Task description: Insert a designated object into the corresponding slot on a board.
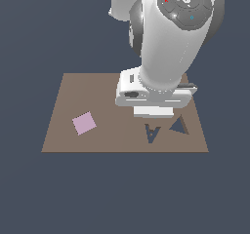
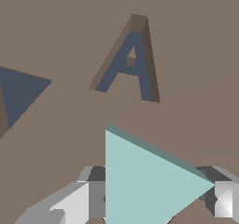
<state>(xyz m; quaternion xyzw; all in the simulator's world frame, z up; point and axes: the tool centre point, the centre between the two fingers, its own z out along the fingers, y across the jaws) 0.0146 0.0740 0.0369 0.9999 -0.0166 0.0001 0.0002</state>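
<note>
- In the wrist view, the gripper (image 2: pixel 154 199) has a grey finger (image 2: pixel 70 204) on each side of the teal triangle piece (image 2: pixel 144 181), clenched on it; the piece sits above the brown board (image 2: pixel 186 41).
- Beyond the piece lies the A-shaped cut-out (image 2: pixel 130 62), and to one side the plain triangular slot (image 2: pixel 18 92), showing dark blue.
- In the exterior view, the white arm hides the triangle piece; the hand hangs over the board's (image 1: pixel 112 135) far half, just behind both cut-outs (image 1: pixel 152 132) (image 1: pixel 180 126).
- A pink square (image 1: pixel 84 123) lies flat on the board toward the exterior view's left, well apart from the slots.
</note>
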